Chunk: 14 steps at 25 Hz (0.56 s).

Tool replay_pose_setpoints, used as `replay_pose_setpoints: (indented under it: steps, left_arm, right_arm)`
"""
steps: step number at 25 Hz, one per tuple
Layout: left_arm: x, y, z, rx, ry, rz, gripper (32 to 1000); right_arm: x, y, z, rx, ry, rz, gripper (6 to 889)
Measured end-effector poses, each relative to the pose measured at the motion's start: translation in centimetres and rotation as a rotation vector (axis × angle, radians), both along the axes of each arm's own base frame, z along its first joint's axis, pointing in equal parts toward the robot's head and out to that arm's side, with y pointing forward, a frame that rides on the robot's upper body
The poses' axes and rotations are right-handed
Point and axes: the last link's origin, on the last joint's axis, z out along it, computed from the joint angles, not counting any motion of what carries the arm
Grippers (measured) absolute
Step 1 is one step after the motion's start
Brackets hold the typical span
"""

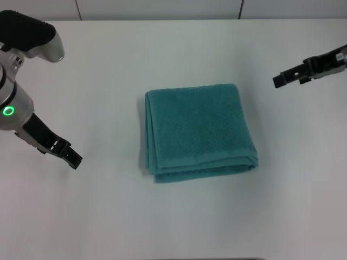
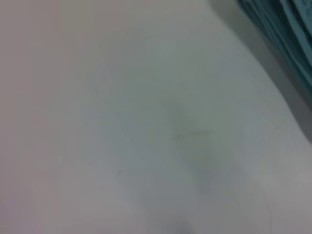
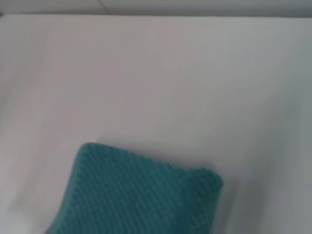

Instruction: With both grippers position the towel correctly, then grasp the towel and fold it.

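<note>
The teal towel (image 1: 198, 130) lies folded in layers in the middle of the white table, its stacked edges showing along its left and near sides. A corner of the towel (image 3: 141, 195) sits low in the right wrist view, and a strip of its layered edge (image 2: 287, 34) shows in the left wrist view. My left gripper (image 1: 72, 158) hovers over the table well to the left of the towel, near its front corner. My right gripper (image 1: 279, 80) is off to the right of the towel's far corner. Neither touches the cloth.
The white table (image 1: 173, 216) spreads all around the towel. A wall edge (image 1: 162, 11) runs along the far side of the table.
</note>
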Motion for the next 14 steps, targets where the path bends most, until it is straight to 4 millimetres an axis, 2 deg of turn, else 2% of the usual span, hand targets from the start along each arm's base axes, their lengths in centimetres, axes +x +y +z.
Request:
replay_pose_setpoints:
  steps: [14]
  left_arm:
    - [0.25,0.07,0.22,0.004,0.002,-0.006,876]
  right_arm:
    - [0.06,0.04,0.51,-0.01,-0.046,-0.012,877]
